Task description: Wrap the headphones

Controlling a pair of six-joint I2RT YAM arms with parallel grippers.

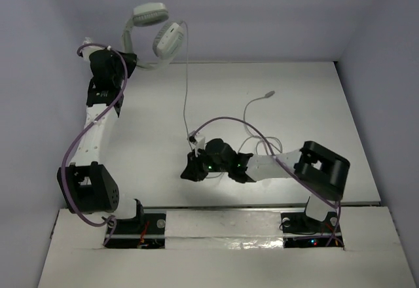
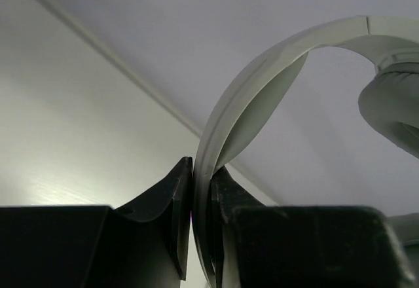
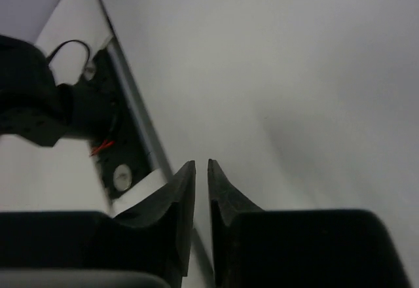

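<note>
From above, my left gripper (image 1: 130,63) reaches to the far left corner and holds the headphones (image 1: 152,16) by the headband, up off the table (image 1: 314,105) against the back wall, with both earcups above the grip. Their thin grey cable (image 1: 185,85) hangs from the right earcup down to the table, passes near my right gripper (image 1: 190,172) and loops back to the small plug (image 1: 268,94), which lies on the table well apart. The right gripper sits low over the middle of the table; from here I cannot tell whether it touches the cable. In the left wrist view, my two fingers (image 2: 177,203) are clamped together on the pale headband (image 2: 262,72), one on each face, and an earcup (image 2: 393,111) curves in at the right edge. In the right wrist view, my fingertips (image 3: 186,183) stand a narrow slit apart, and I see nothing between them, only bare white table beyond.
</note>
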